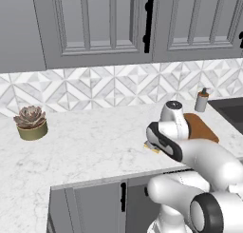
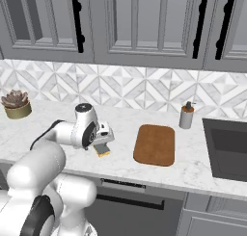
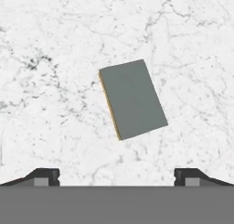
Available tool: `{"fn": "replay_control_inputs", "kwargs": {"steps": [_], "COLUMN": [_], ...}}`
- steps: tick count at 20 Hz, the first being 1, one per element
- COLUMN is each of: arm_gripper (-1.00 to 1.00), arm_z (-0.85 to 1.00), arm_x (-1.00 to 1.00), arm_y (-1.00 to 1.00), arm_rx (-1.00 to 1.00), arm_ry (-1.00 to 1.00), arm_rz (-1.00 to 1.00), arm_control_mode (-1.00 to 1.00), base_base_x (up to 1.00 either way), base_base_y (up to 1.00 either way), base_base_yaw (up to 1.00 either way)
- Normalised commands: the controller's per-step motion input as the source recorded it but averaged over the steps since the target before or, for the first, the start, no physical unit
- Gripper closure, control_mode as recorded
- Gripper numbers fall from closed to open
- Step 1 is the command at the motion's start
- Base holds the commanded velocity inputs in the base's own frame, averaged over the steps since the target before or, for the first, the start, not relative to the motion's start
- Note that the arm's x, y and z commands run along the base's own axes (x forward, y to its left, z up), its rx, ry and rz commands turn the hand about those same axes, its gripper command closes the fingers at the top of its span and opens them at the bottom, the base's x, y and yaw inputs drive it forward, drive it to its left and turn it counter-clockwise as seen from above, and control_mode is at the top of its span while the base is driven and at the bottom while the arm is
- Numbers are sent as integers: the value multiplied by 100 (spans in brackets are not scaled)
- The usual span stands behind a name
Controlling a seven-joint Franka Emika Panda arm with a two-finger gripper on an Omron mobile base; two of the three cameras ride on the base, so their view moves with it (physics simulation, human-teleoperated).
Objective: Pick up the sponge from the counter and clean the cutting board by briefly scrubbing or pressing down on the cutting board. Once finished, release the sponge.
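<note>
The end effector (image 3: pixel 117 177) hangs over the sponge (image 3: pixel 132 99), fingers spread wide and holding nothing. The sponge lies flat on the white bench (image 2: pixel 120 129), grey-green side up, left of the cutting board (image 2: pixel 155 144). It seems slightly askew to the fingers.

Matt grey-green sponge (image 3: pixel 132 99); veined marble counter (image 3: pixel 55 58).

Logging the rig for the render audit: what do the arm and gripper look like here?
Glossy white rounded arm links with dark bands at the joints and a grey disc cap on the wrist. The gripper has two small dark fingertips with lighter grey pads. No cables or markings visible.
</note>
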Motion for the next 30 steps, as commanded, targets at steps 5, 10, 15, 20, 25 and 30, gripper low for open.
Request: {"fn": "replay_control_inputs", "kwargs": {"steps": [5,10,15,20,25,30], "arm_gripper": [-100,-100,-100,-100,-100,-100], "arm_z": [-6,-4,-9,-18,-27,-21], "arm_x": [33,6,2,1,14,29], "arm_y": [-4,0,0,1,0,0], "arm_rx": [0,0,0,0,0,0], "arm_ry": [0,0,0,0,0,0], "arm_rz": [0,0,0,0,0,1], "arm_control_mode": [-100,-100,-100,-100,-100,-100], "base_base_x": [0,0,0,0,0,0], "base_base_y": [0,0,0,0,0,0], "base_base_yaw": [0,0,0,0,0,0]}}
